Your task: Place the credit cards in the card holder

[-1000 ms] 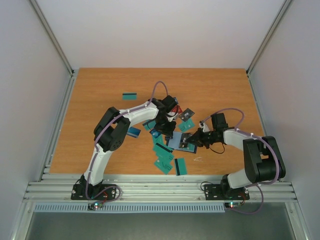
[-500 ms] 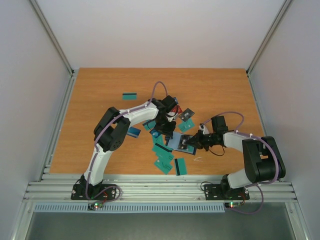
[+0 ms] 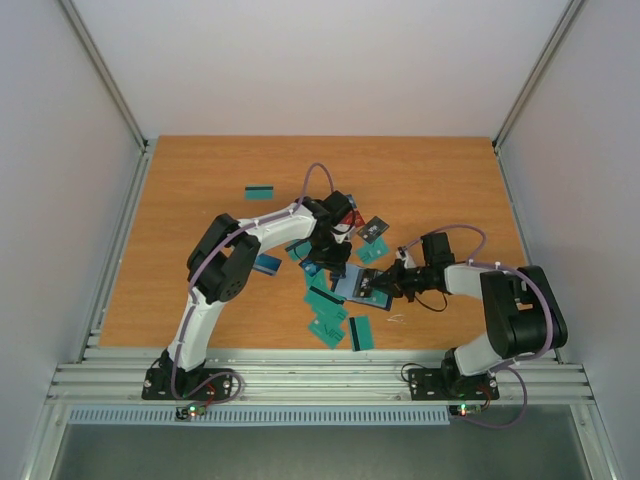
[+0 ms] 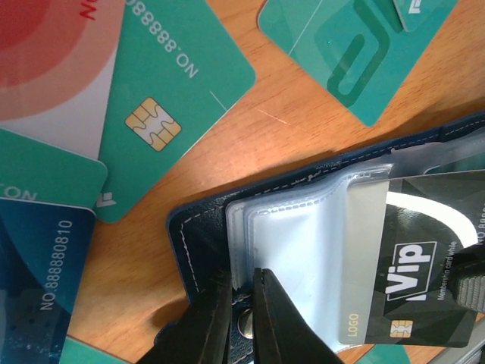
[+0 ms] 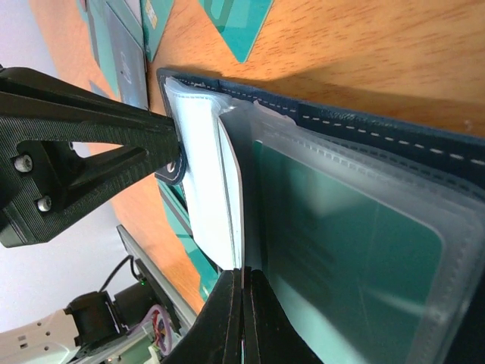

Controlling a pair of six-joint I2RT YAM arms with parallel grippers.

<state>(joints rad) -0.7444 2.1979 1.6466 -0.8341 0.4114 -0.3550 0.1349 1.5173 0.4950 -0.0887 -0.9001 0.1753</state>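
Observation:
The card holder lies open among scattered credit cards, its navy cover and clear sleeves showing. My left gripper is shut on the sleeves' edge by the snap. Facing it from the right, my right gripper is shut on a black and grey card. That card sits partly inside a sleeve. Another sleeve holds a teal card.
Loose cards ring the holder: teal ones near the front edge, one teal card alone at the far left, a grey one behind. A chip card, a red-white card and a blue card lie beside the holder.
My right gripper has crept a little to the left, toward the holder, with the card in it. The left arm has stayed where it was.

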